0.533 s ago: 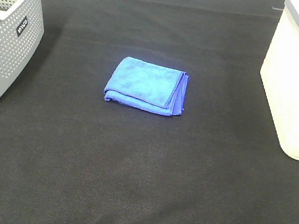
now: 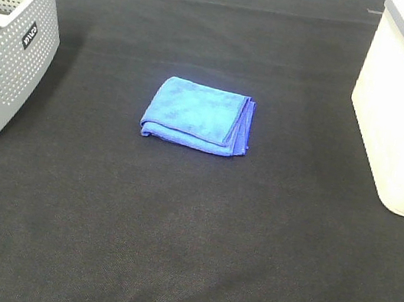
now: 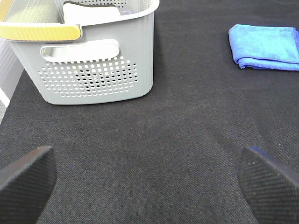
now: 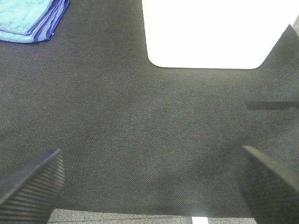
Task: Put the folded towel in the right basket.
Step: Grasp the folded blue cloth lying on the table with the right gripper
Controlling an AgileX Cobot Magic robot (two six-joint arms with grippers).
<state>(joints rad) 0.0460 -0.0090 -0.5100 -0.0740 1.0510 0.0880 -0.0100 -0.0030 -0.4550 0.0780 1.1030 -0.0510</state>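
Folded towel point(image 2: 197, 113) lies between grey basket point(image 2: 11, 65) and, seemingly, white basket point(image 2: 403, 130)

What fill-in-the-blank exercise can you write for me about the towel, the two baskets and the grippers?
1. The folded towel is ____ in colour.
2. It lies on the black cloth ____ the grey basket and the white basket.
3. The left gripper and the right gripper are both ____ and hold nothing.
4. The wall of the grey basket has many small ____.
Missing words: blue; between; open; holes.
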